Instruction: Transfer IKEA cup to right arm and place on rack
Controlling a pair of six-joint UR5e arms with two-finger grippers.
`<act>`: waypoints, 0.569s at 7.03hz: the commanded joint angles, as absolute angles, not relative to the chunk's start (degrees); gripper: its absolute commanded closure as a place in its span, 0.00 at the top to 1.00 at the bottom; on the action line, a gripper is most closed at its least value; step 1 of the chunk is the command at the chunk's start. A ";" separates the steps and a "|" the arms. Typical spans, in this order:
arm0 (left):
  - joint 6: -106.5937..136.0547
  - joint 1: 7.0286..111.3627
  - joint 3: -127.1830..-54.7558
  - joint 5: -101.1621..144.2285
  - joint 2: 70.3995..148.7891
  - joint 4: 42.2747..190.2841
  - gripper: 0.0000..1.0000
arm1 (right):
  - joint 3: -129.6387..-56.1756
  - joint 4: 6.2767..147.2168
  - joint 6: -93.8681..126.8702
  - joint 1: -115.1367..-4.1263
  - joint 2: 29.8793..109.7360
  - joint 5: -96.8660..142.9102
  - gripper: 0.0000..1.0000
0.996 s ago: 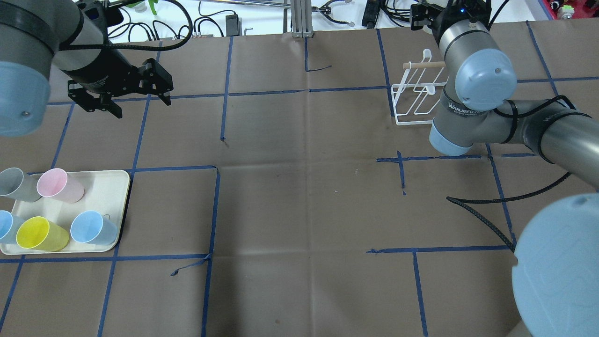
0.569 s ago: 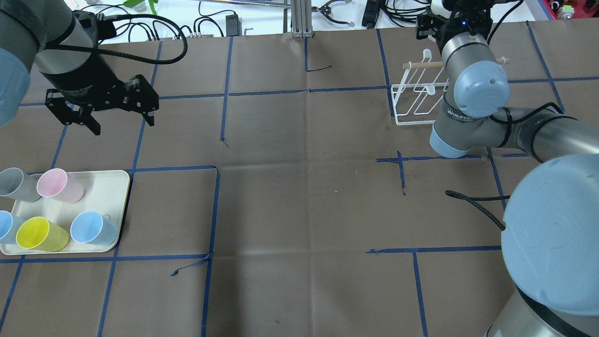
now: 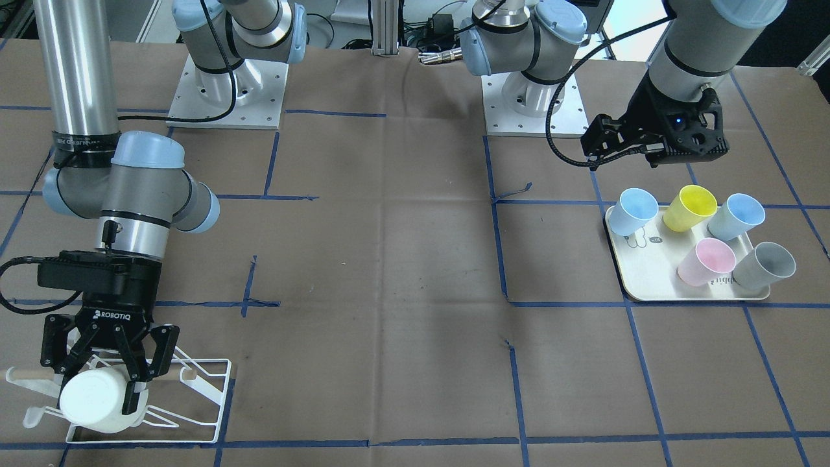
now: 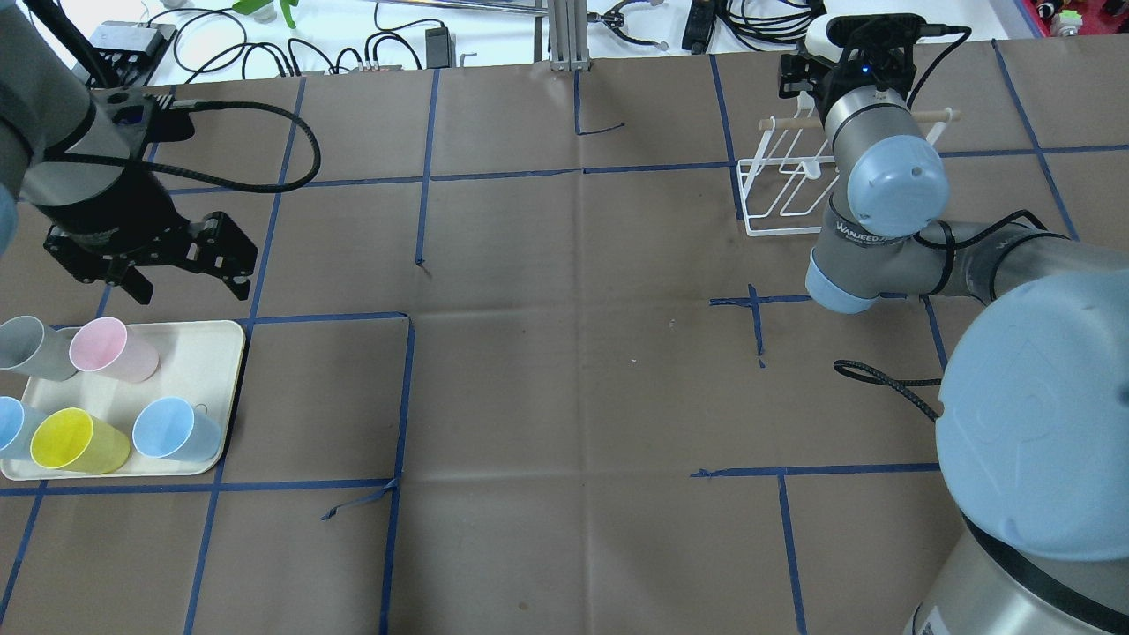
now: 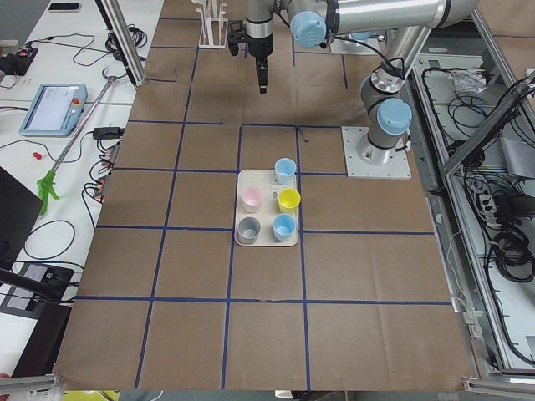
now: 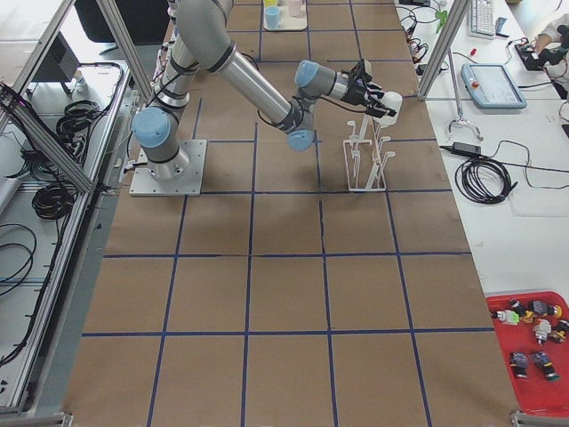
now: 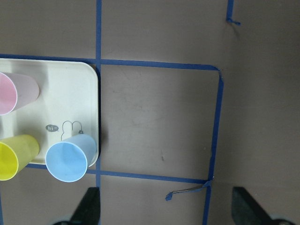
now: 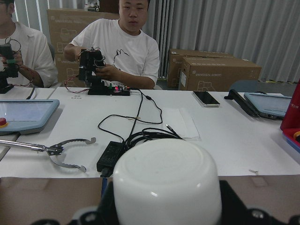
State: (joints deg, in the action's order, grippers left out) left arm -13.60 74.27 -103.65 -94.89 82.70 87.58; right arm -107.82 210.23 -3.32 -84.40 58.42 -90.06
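Brown, blue-taped paper (image 4: 529, 547) covered the table (image 4: 564, 265); at the rack (image 4: 783, 194) the right pincer (image 3: 97, 389) gripped a white cup (image 3: 94, 403) while the left pincer (image 4: 190, 280) gaped.

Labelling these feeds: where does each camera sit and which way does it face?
Front-facing: across the table, facing the robot; right gripper holds a white cup at the rack.
Overhead: behind the robot, looking forward and down; left gripper open near the tray.
Exterior left: table's left end, looking along it; left arm nearer.
Exterior right: opposite end; right arm reaches the rack.
Left wrist: down on the tray corner; fingertips at bottom.
Right wrist: level, past the white cup, toward operators.
Front-facing and overhead share tray and rack, mirrored.
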 commanded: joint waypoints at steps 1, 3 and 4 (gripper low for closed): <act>-25.96 63.85 -110.62 -94.66 78.94 85.27 0.99 | -106.53 210.23 -2.46 -84.38 56.69 -89.48 0.09; -35.73 56.11 -114.86 -94.57 78.22 81.41 0.99 | -105.47 210.32 -2.46 -84.46 55.38 -89.38 0.09; -36.73 54.86 -116.27 -94.40 78.31 80.26 0.99 | -105.47 210.41 -2.46 -84.46 55.20 -89.38 0.09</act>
State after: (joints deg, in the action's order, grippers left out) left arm -33.67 57.60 -114.23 -94.56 78.39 82.08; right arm -105.71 210.32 -2.47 -84.45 55.69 -89.41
